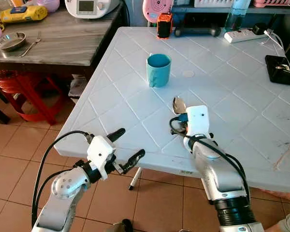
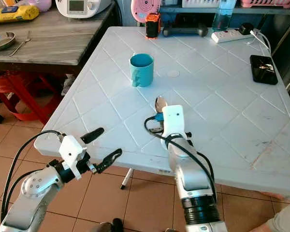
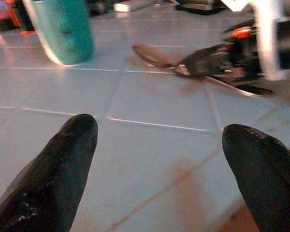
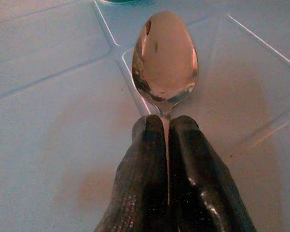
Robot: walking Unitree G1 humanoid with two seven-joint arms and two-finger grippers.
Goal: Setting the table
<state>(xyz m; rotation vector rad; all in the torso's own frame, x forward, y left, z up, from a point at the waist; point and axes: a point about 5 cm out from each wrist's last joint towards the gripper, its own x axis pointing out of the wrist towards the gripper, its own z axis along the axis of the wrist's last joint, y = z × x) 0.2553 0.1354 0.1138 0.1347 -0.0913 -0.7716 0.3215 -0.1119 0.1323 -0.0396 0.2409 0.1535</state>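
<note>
Nearest the camera, the left gripper (image 1: 127, 147) hangs just off the near edge of the white table (image 1: 241, 116), its two black fingers (image 3: 63, 164) spread wide apart with nothing between them. Farther in and to the right, the right gripper (image 4: 168, 126) rests low over the tabletop with its fingers pressed together on the handle of a metal spoon (image 4: 165, 60), whose bowl is just above the table pointing toward the far side. A teal cup (image 1: 158, 70) stands upright beyond the spoon near the table's middle, and a black phone (image 1: 280, 69) lies at the far right edge.
</note>
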